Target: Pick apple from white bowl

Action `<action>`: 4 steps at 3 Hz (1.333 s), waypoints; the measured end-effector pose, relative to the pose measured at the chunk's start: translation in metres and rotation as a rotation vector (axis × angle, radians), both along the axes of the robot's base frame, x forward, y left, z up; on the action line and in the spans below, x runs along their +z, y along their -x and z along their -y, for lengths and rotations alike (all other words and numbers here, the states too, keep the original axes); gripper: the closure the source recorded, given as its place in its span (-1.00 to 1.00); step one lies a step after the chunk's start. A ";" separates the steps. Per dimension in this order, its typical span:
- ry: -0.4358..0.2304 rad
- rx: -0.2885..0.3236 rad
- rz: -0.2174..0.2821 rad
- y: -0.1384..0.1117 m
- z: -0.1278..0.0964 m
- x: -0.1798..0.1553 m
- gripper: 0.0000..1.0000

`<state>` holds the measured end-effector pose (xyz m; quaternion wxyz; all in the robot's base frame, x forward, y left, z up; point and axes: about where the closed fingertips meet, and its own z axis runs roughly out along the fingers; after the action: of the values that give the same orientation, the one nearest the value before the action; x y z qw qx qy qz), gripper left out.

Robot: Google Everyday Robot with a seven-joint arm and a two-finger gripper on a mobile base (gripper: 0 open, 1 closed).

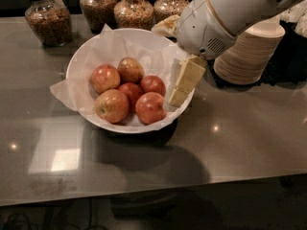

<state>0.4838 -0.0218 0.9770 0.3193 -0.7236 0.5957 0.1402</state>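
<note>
- Hanging over the right rim of the glossy, shallow white bowl [139, 128]: a cream, blocky gripper [176, 97], spread or closed I cannot tell.
- Round yellow-orange, red-blushed apple [112, 106] lies front-left inside the bowl, on crumpled paper [110, 47].

Arm [240, 4]: we list one white limb, entering from the upper right of the white bowl [120, 127] and sloping down toward it.
Wrist housing [204, 28]: a rounded white shell with a tan seam ring and a small vent grille, held above the bowl's right rim.
Gripper [176, 98]: cream-coloured, angled down and leftward from the housing; we place its tip just inside the bowl's right rim.
Contact: we cannot tell whether the tip touches anything.
</note>
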 end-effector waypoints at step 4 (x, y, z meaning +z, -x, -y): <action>0.005 0.273 0.027 -0.003 -0.041 -0.031 -0.60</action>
<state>0.4863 0.0193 0.9456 0.3037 -0.8005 0.4875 0.1712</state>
